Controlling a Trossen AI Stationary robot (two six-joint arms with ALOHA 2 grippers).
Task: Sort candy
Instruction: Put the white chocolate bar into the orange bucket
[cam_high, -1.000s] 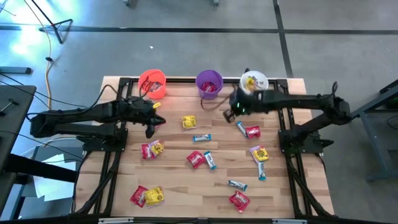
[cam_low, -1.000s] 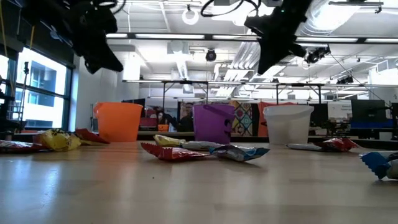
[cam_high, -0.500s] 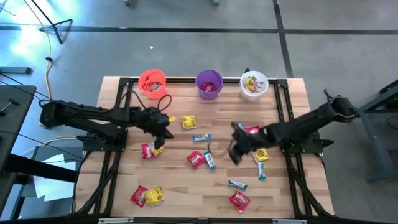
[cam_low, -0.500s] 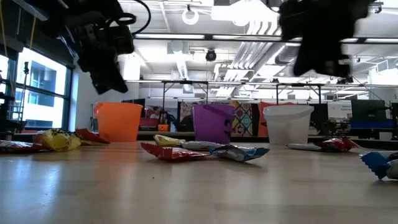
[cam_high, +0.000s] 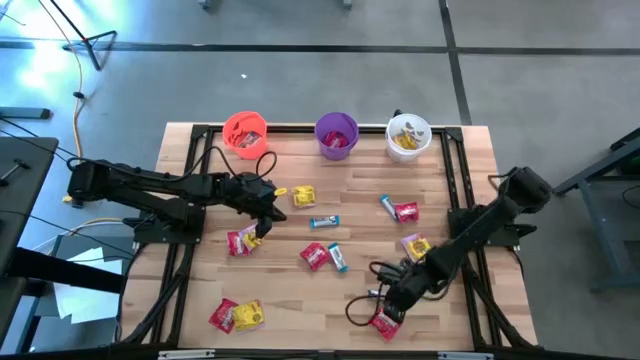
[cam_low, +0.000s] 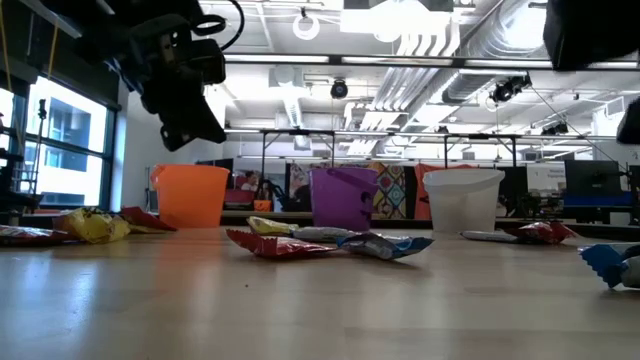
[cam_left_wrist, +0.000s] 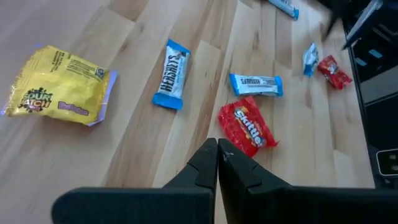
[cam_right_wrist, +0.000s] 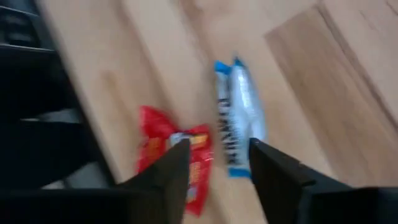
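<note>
right wrist view — right hand (cam_right_wrist: 214, 163) open, empty, above a red packet (cam_right_wrist: 180, 155) and blue bar (cam_right_wrist: 238, 118); left hand (cam_left_wrist: 217, 155) closed, empty.

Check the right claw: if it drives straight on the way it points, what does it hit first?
Likely the red candy packet between the open fingers of the right claw, with the blue-and-white bar just beside it. Depth is unclear, so either could come first.

Orange cup (cam_high: 245, 133), purple cup (cam_high: 336, 135), white cup (cam_high: 408, 137)

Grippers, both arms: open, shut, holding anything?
Left gripper: shut, empty, over the table.
Right gripper: open, empty, above a red packet and blue bar.
</note>
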